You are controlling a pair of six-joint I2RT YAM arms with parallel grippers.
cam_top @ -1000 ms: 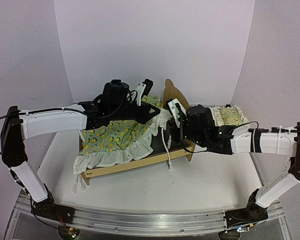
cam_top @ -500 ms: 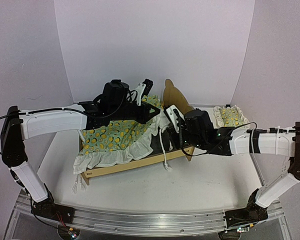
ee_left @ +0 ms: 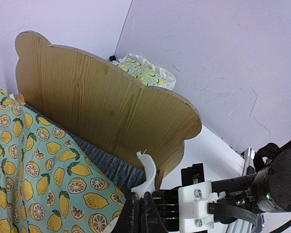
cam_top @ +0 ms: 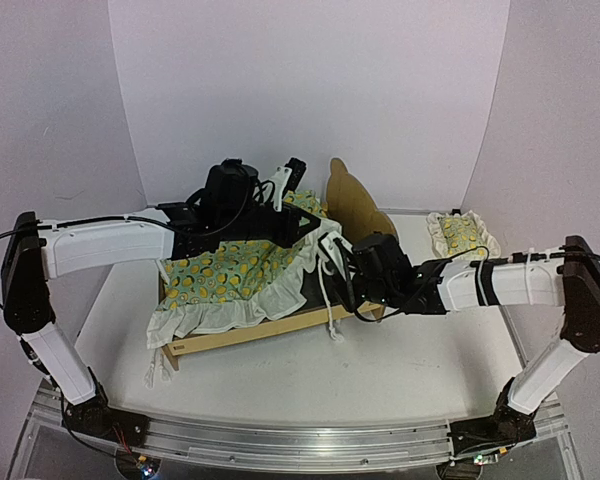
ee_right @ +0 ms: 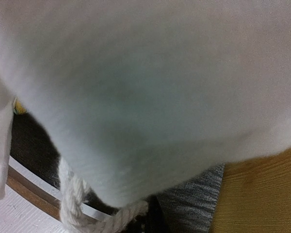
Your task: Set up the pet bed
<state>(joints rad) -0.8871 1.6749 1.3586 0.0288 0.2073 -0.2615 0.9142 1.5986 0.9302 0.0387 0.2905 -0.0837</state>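
The pet bed [cam_top: 265,327] is a plywood frame with a tall curved headboard [cam_top: 348,198] [ee_left: 102,107] and a grey mattress [ee_left: 111,167] [ee_right: 189,204]. A lemon-print blanket [cam_top: 230,272] [ee_left: 34,165] lies over it, bunched toward the left. My left gripper [cam_top: 316,224] [ee_left: 139,204] is shut on the blanket's white ruffle [ee_left: 148,174] just before the headboard. My right gripper [cam_top: 332,252] is beside it at the blanket's near corner. Its fingers are hidden under white cloth [ee_right: 145,87] that fills the right wrist view. A white cord [cam_top: 328,300] [ee_right: 72,204] hangs below it.
A small matching ruffled pillow [cam_top: 461,232] [ee_left: 143,70] lies on the table to the right of the bed. Lilac walls close in the back and both sides. The right forearm [cam_top: 480,285] stretches across the table's right half.
My right gripper has moved down, still by the blanket's corner near the left gripper, and the cord came with it. The left arm has stayed put.
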